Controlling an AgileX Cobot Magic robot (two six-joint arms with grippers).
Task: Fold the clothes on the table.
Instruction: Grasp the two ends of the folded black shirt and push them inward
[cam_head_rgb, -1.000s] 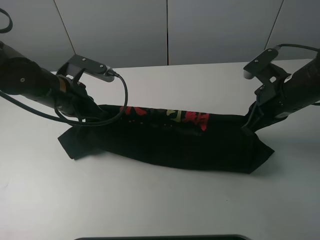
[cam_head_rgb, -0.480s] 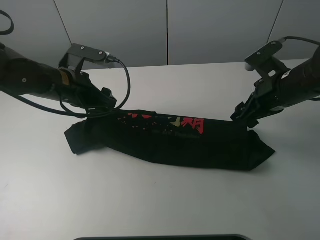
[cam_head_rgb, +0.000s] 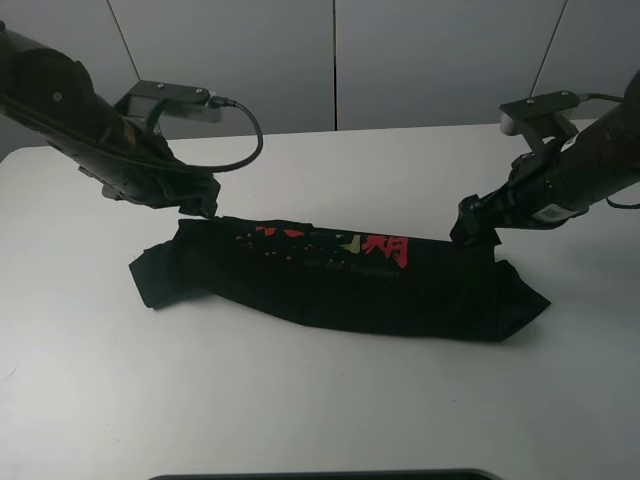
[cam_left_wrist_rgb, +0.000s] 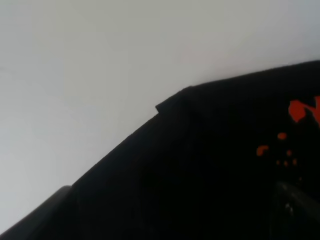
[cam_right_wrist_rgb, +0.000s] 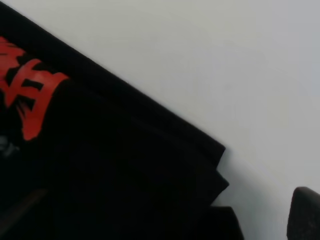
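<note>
A black T-shirt (cam_head_rgb: 340, 275) with a red print (cam_head_rgb: 385, 247) lies folded into a long strip across the white table (cam_head_rgb: 330, 400). My left gripper (cam_head_rgb: 203, 207) hovers just above the strip's far left corner. My right gripper (cam_head_rgb: 468, 228) hovers just above its far right edge. Neither holds the cloth. The left wrist view shows the shirt's corner (cam_left_wrist_rgb: 200, 165) and one fingertip (cam_left_wrist_rgb: 295, 205). The right wrist view shows the layered folded edge (cam_right_wrist_rgb: 110, 165) and one fingertip (cam_right_wrist_rgb: 305, 212). Both grippers look open and empty.
Grey wall panels (cam_head_rgb: 335, 60) stand behind the table's far edge. A dark object (cam_head_rgb: 320, 474) shows at the table's front edge. A cable (cam_head_rgb: 245, 150) loops from the left arm above the shirt.
Both grippers have let go of the shirt's far edge and pulled up and back from it. The shirt has settled flat as a folded strip.
</note>
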